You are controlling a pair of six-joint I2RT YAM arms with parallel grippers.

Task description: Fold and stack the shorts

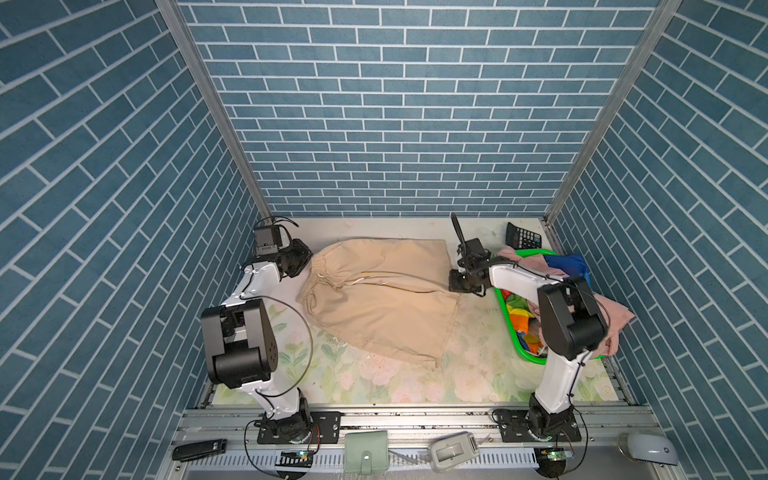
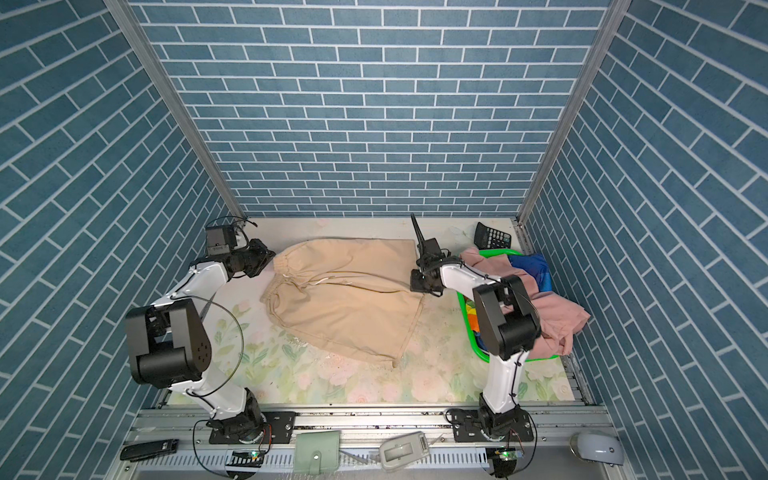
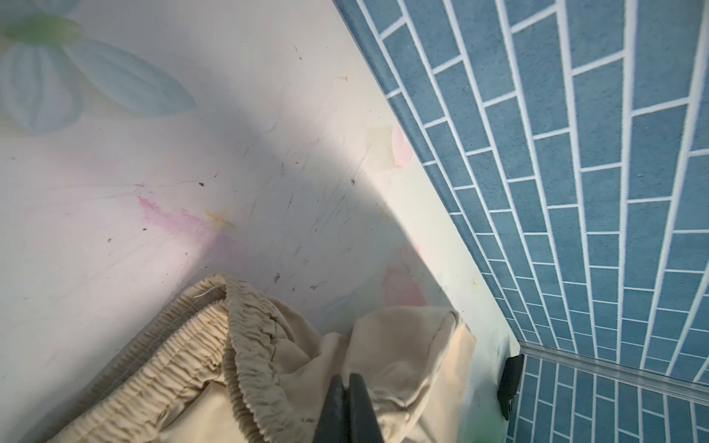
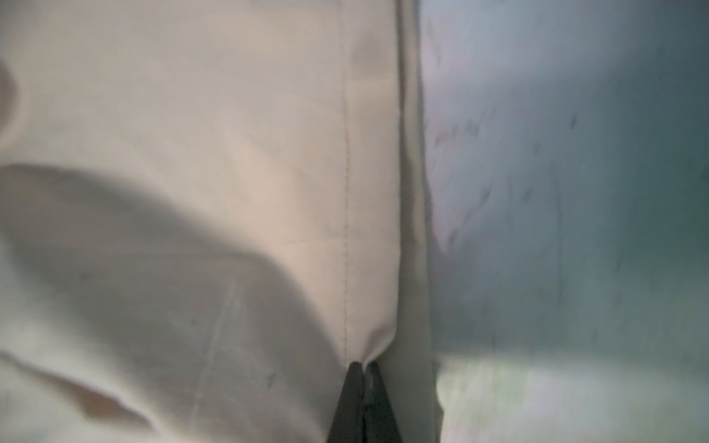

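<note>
right pincer [image 4: 362,368] nips beige shorts [image 1: 374,303] (spread, creased)

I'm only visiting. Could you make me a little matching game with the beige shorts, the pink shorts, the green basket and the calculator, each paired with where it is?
Things:
1. beige shorts
2. pink shorts
3. green basket
4. calculator

Places:
A. far right corner, by the back wall
B. spread out in the middle
C. draped over the basket's rim
D. on the right, holding colourful cloth

Pairs: 1-B, 2-C, 3-D, 4-A
</note>
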